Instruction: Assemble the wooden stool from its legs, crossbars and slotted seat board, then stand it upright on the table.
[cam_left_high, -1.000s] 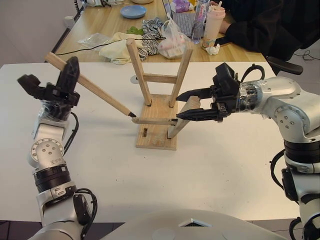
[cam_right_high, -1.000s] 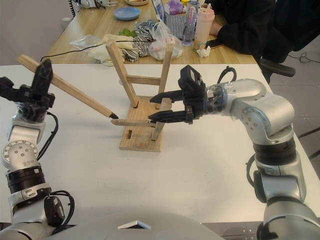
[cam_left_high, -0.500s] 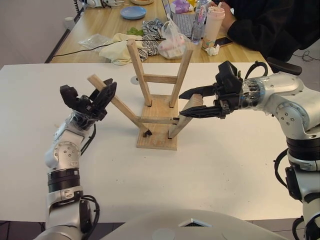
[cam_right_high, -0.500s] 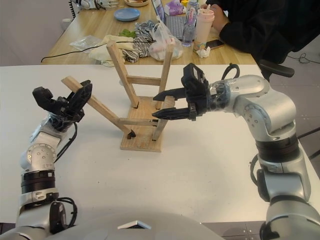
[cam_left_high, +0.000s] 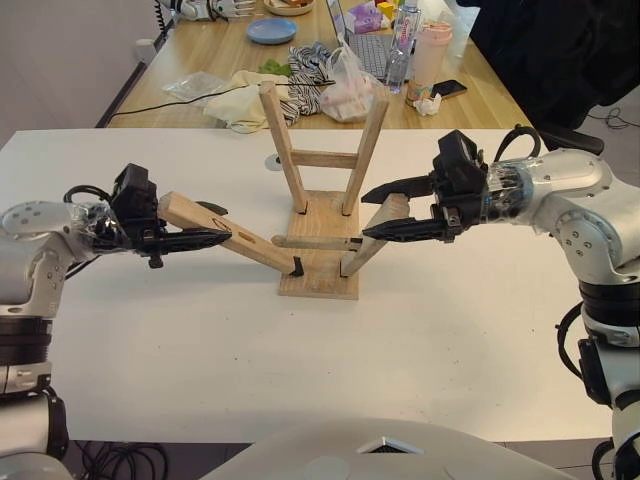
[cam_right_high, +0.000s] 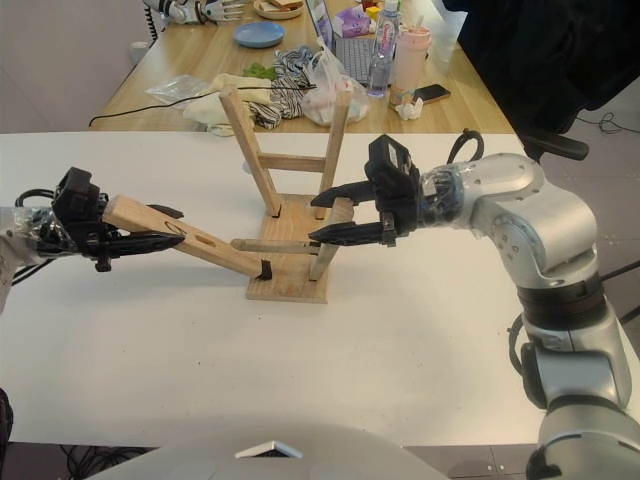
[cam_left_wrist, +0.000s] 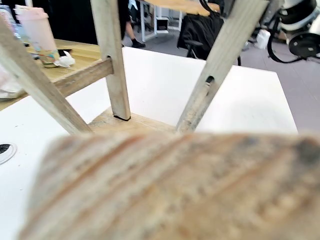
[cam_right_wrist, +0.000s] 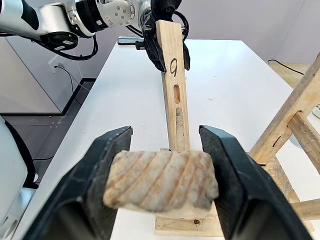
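Seat board (cam_left_high: 318, 275): lies flat on the white table (cam_left_high: 450, 340), underside up, about midway between the two arms.
Far pair of legs (cam_left_high: 282, 148): stand in the board's far edge and lean slightly away from each other, joined by the upper crossbar (cam_left_high: 325, 158).
Third leg (cam_left_high: 368, 245): foot at the board's near right corner, leaning out to the right; its top end sits between the fingers of the right gripper (cam_left_high: 372, 215).
Lower crossbar (cam_left_high: 312, 241): runs level from the third leg toward the left, and its free end looks unsupported.
Fourth leg (cam_left_high: 255, 250): shallowly slanted, dark tip down at the board's near left corner, upper end out to the left.
Left gripper (cam_left_high: 222, 224): clamped around the fourth leg's upper part, one finger on either side.
Right gripper: fingers partly spread and pressed against both sides of the third leg's top, as the right wrist view shows.
Step, as judged: seating the fourth leg and meeting it with the crossbar's free end.
Risks: if the leg is swung upright off line, its tip may skid out of the slot; the crossbar end could miss the leg's mortise and lever the third leg loose; a sideways push might slide the board and unseat the far pair.
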